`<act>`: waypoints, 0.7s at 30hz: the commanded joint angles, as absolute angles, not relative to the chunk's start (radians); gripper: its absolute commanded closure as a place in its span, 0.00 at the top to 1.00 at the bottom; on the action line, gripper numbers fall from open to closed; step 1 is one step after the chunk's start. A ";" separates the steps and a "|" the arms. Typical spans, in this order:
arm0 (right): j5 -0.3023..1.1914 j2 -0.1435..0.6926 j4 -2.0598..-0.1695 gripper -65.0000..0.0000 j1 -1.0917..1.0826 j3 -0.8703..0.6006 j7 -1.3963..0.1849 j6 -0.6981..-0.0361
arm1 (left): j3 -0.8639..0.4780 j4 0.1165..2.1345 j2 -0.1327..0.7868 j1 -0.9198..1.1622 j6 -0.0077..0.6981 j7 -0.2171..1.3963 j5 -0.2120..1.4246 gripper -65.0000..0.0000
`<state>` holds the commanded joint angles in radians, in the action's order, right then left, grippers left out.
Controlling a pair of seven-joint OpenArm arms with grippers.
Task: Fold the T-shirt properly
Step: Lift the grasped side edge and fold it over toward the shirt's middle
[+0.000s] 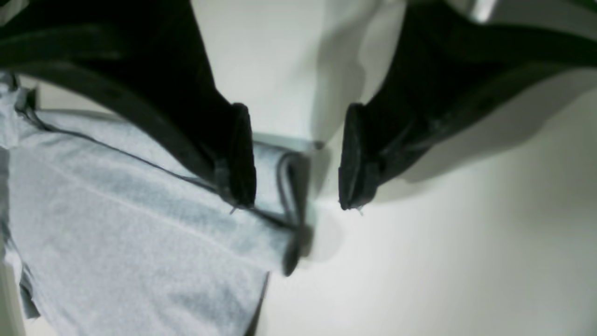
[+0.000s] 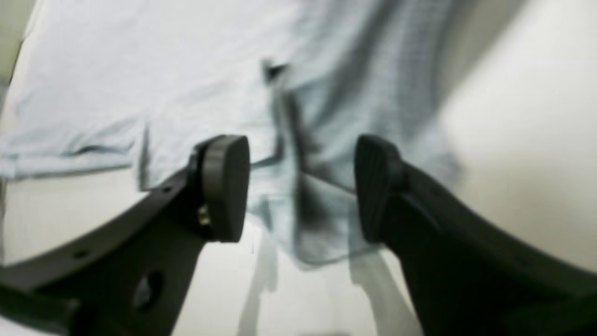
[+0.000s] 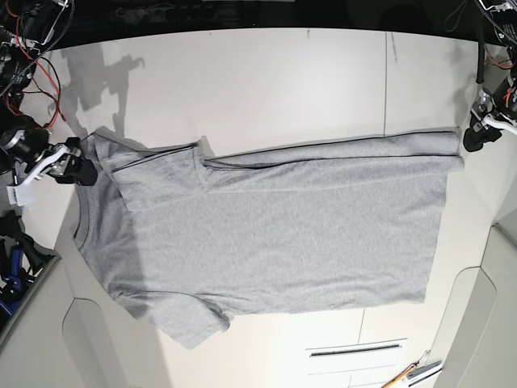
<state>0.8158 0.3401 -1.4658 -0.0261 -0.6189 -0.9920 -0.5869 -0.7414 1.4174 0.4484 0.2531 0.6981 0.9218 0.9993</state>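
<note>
T-shirt (image 3: 266,234) lies flat on the white counter (image 3: 275,81), far long edge folded over toward the middle. Right gripper (image 2: 301,186) sits at the collar-end corner, jaws released, bunched fabric in the gap. Left gripper (image 1: 298,158) sits at the far hem corner, jaws released, straddling the folded edge.

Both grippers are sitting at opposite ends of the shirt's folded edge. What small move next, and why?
Probably close both grippers. The left gripper stands open with the T-shirt corner fold between its pads, and the right gripper stands open around bunched cloth at the collar end. One long edge is already folded over; gripping both ends would allow the next fold.
</note>
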 joint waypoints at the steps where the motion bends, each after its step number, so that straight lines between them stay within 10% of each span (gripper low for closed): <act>1: 0.823 0.347 -1.466 0.54 -0.010 -0.645 -0.991 -0.587 | -0.741 1.417 0.445 0.264 0.698 0.921 0.999 0.49; 21: 0.913 0.343 -1.197 0.54 0.076 -0.678 -0.862 -0.580 | -0.675 1.405 0.380 0.265 0.638 0.723 0.890 0.59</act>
<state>0.9127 0.3431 -1.1969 0.0757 -0.6785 -0.8623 -0.5804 -0.6746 1.4048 0.3801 0.2653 0.6384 0.7227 0.8898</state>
